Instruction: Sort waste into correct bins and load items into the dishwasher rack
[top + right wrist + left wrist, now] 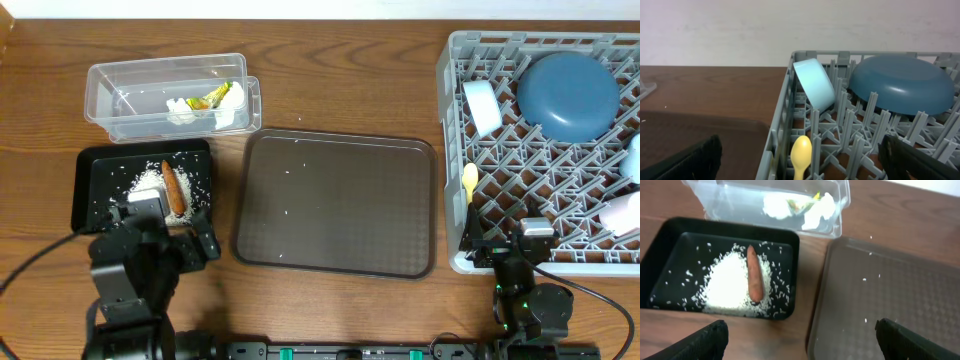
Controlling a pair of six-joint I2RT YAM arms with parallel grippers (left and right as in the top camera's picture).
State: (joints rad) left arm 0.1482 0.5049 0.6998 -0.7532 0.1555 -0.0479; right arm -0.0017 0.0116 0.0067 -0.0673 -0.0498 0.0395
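The clear tub (105, 95) at the back left holds crumpled tissue (180, 108) and a yellow-green wrapper (215, 97). The black tray (90, 185) holds rice (150, 183) and the carrot (174, 190); the left wrist view shows the carrot (754, 273) on the rice (727, 287). The grey rack (455, 150) holds the dark-blue plate (567, 95), a light-blue bowl (482, 106), the cream spoon (469, 185), a second bowl (632, 158) and the pink-and-white cup (620, 212). My left gripper (800, 340) is open and empty near the black tray's front. My right gripper (800, 157) is open and empty over the rack's front edge, above the spoon (801, 155).
A large dark brown serving tray (340, 205) lies in the middle with a few rice grains on it. Bare wooden table lies behind it and at the left edge.
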